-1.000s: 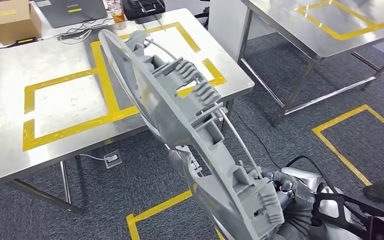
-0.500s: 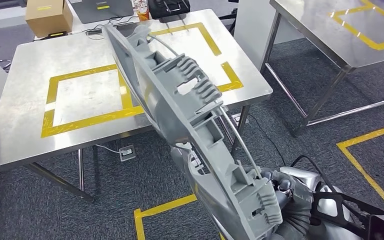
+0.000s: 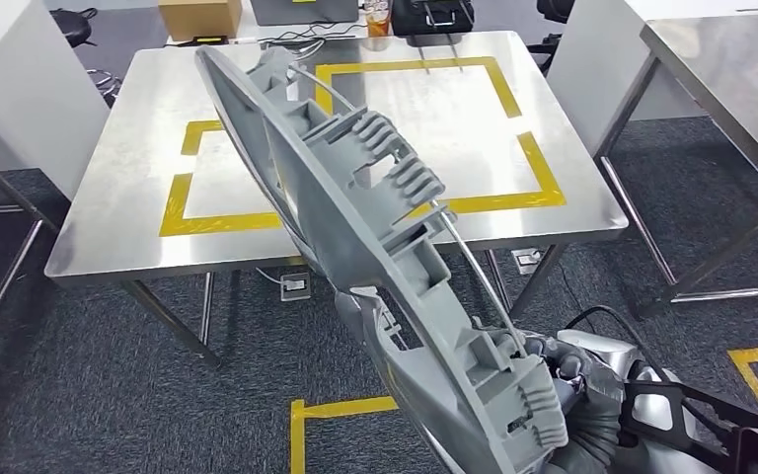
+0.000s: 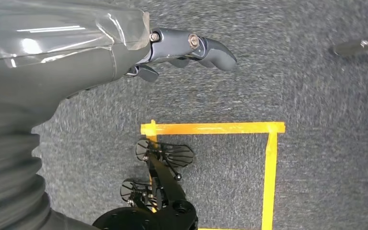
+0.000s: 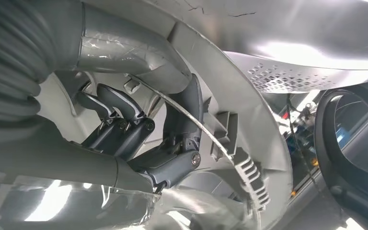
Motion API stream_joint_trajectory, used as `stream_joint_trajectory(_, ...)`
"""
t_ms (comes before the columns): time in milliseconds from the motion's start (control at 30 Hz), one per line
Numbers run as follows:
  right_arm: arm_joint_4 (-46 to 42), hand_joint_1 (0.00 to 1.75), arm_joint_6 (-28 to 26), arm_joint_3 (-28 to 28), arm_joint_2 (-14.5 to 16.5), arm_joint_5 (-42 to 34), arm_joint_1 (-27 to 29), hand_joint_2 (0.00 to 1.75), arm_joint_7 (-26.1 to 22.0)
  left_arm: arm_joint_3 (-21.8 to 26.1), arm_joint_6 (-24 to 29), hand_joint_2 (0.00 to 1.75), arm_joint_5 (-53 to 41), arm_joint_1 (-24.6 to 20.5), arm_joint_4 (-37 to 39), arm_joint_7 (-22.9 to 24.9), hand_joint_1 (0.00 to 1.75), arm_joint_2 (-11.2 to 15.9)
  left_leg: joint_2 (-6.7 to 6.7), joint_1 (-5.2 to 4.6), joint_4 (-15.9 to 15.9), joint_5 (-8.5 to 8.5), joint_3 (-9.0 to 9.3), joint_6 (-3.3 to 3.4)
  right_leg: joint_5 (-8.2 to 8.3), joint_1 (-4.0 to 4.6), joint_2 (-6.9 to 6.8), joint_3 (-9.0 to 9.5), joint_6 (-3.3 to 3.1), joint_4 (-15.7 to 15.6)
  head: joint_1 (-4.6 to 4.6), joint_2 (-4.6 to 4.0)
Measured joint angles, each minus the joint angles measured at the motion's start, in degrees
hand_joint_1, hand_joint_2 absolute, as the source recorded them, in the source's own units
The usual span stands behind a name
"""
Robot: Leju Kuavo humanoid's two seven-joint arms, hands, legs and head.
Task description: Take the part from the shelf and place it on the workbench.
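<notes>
A large grey ribbed plastic part with a thin metal rod along it slants up across the head view, its far end reaching up to the workbench's far edge in the picture. My right hand grips its lower end at the bottom right. In the right wrist view the dark fingers curl around an inner rib of the part. The steel workbench, marked with yellow tape rectangles, stands straight ahead. My left hand hangs over the grey carpet and holds nothing, its fingers loosely apart.
At the workbench's far edge are a cardboard box, a laptop and a black case. A second steel table stands to the right, a white cabinet to the left. Yellow tape marks the floor.
The whole picture has shifted: the camera has turned, and the workbench now sits centred ahead. The part stays in my right hand at the same tilt.
</notes>
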Motion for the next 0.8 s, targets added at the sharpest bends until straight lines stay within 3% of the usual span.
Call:
stream_joint_trajectory(33,0.0,1.75,0.0,0.0,-0.1,0.0,0.0,1.75,0.0,0.0,-0.1,1.75,0.2,0.0,0.0,0.1,0.00,0.0,-0.97,0.06,0.1,-0.05,0.03,-0.07,0.84,-0.13,0.08,-0.09,0.51,-0.6,0.00,0.00)
stream_joint_trajectory(100,0.0,1.75,0.0,0.0,-0.2,-0.1,0.0,1.75,0.0,0.0,-0.2,1.75,0.4,0.0,0.1,0.3,0.00,-0.1,-2.84,0.24,0.4,-0.30,0.06,-0.46,4.62,-0.65,1.12,2.83,1.76,-8.1,0.02,0.00)
stream_joint_trajectory(133,0.0,1.75,0.0,0.0,-0.2,-0.1,0.0,1.75,0.0,0.0,-0.2,1.75,0.5,0.1,0.1,0.3,0.00,-0.1,-3.67,0.22,0.8,-0.52,-0.07,-0.81,6.27,-0.80,2.02,4.48,2.00,-11.9,0.05,0.00)
stream_joint_trajectory(200,0.0,1.75,0.0,0.0,-0.2,-0.1,-0.1,1.75,0.0,0.0,-0.2,1.75,0.6,0.2,0.2,0.4,0.00,0.0,-4.89,0.14,1.3,-0.83,-0.53,-1.53,7.76,-0.85,3.19,6.21,1.47,-15.7,0.05,0.00)
stream_joint_trajectory(267,0.0,1.75,0.0,0.1,-0.2,-0.2,-0.2,1.75,0.0,0.0,-0.2,1.75,1.0,0.4,0.2,0.8,0.00,0.0,-5.61,0.27,1.4,-0.87,-1.01,-2.02,7.76,-0.67,2.49,6.29,0.38,-15.6,0.02,0.01)
stream_joint_trajectory(300,0.0,1.75,0.0,0.1,-0.2,-0.2,-0.3,1.75,0.0,0.0,-0.2,1.75,1.5,0.6,0.2,1.4,0.00,0.0,-5.01,0.31,1.6,-0.99,-1.22,-2.23,7.75,-0.68,2.04,6.37,0.00,-15.6,0.02,0.01)
stream_joint_trajectory(367,0.0,1.75,0.0,0.2,-0.2,-0.4,-0.4,1.75,0.0,0.0,-0.2,1.75,3.0,0.6,0.2,2.7,0.00,0.0,-1.64,0.26,4.5,-2.66,-2.67,-2.71,7.61,-0.75,1.14,6.67,-0.73,-15.8,-0.30,0.01)
stream_joint_trajectory(433,0.0,1.75,-0.1,0.2,-0.2,-0.7,-0.4,1.75,-0.1,0.0,-0.2,1.75,4.2,0.3,0.2,3.9,0.00,0.0,1.80,0.32,11.8,-6.12,-6.19,-3.10,7.33,-0.43,0.25,6.90,-1.22,-15.8,-0.60,0.00)
stream_joint_trajectory(500,0.0,1.75,-0.3,0.2,-0.3,-1.1,-0.4,1.75,-0.2,0.0,-0.2,1.75,4.7,0.2,0.3,4.7,0.00,0.0,2.53,0.50,18.0,-8.11,-9.51,-3.19,7.15,-0.18,-0.55,6.99,-1.43,-15.7,-0.60,0.00)
stream_joint_trajectory(533,0.0,1.75,-0.4,0.3,-0.3,-1.2,-0.3,1.75,-0.2,0.0,-0.3,1.75,4.7,0.2,0.3,4.9,0.00,0.0,2.56,0.53,18.2,-7.58,-9.77,-3.13,7.07,-0.07,-0.81,7.06,-1.49,-15.7,-0.61,0.00)
stream_joint_trajectory(567,0.0,1.75,-0.5,0.3,-0.3,-1.2,-0.3,1.75,-0.2,0.0,-0.3,1.75,4.7,0.2,0.4,5.0,0.00,0.0,2.57,0.51,16.2,-6.06,-8.82,-2.95,6.96,0.04,-1.01,7.18,-1.52,-15.7,-0.61,0.00)
stream_joint_trajectory(633,0.0,1.75,-0.7,0.3,-0.3,-1.4,-0.3,1.75,-0.3,0.0,-0.6,1.75,4.5,0.2,0.3,5.0,0.00,0.1,2.92,0.17,8.3,-2.39,-4.74,-2.12,6.74,0.23,-1.26,7.53,-1.49,-15.8,-0.59,0.00)
stream_joint_trajectory(667,0.0,1.75,-0.8,0.3,-0.3,-1.5,-0.4,1.75,-0.3,0.0,-0.8,1.75,4.3,0.1,0.3,4.8,0.00,0.1,3.19,-0.08,5.0,-1.39,-3.01,-1.68,6.62,0.38,-1.33,7.63,-1.36,-15.8,-0.58,0.00)
stream_joint_trajectory(700,0.0,1.75,-0.9,0.2,-0.3,-1.6,-0.4,1.75,-0.3,0.0,-1.0,1.75,4.0,0.1,0.3,4.6,0.00,0.1,3.44,-0.35,3.1,-1.04,-1.96,-1.32,6.52,0.48,-1.40,7.66,-1.19,-15.8,-0.59,0.00)
stream_joint_trajectory(800,-0.2,1.75,-1.0,0.2,-0.2,-1.6,-0.4,1.75,-0.3,0.0,-1.4,1.75,3.3,0.1,0.3,3.8,0.00,0.2,3.34,-0.53,1.7,-1.18,-1.21,-0.83,6.26,0.51,-1.70,7.73,-0.41,-15.9,-0.60,0.01)
